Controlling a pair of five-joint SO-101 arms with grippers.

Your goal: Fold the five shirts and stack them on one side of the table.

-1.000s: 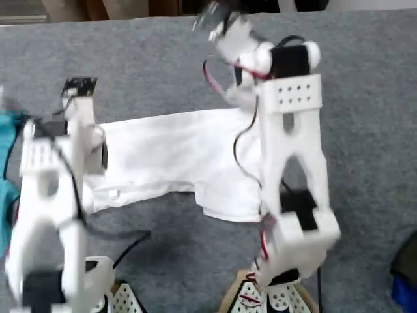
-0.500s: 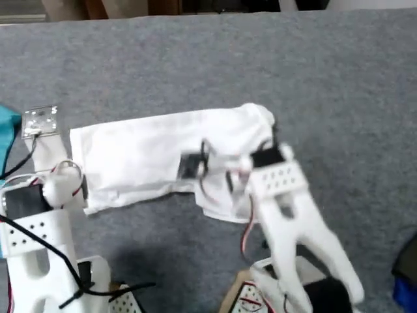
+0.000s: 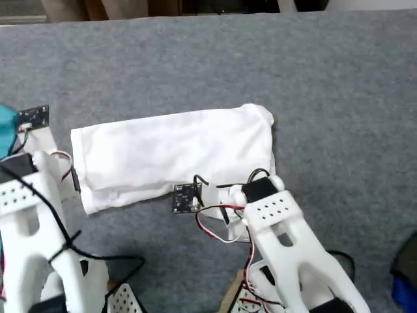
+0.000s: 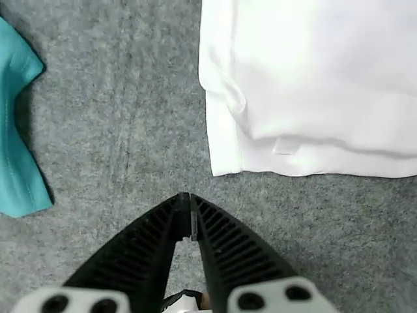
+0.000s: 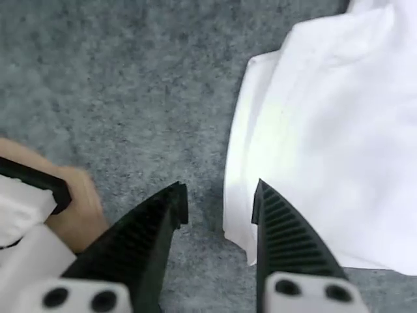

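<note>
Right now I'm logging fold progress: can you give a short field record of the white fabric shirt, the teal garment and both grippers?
surface: grey fabric-covered table
white fabric shirt: folded into a long rectangle, lying flat mid-table
teal garment: on the left arm's side, apart from the white shirt
left gripper: shut, above bare grey surface off the shirt's corner
right gripper: open, at the shirt's edge nearest the arm bases

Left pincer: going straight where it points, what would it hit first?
Probably the grey table cover, just ahead of the left pincer; the white shirt lies slightly aside. Depth unclear.
</note>
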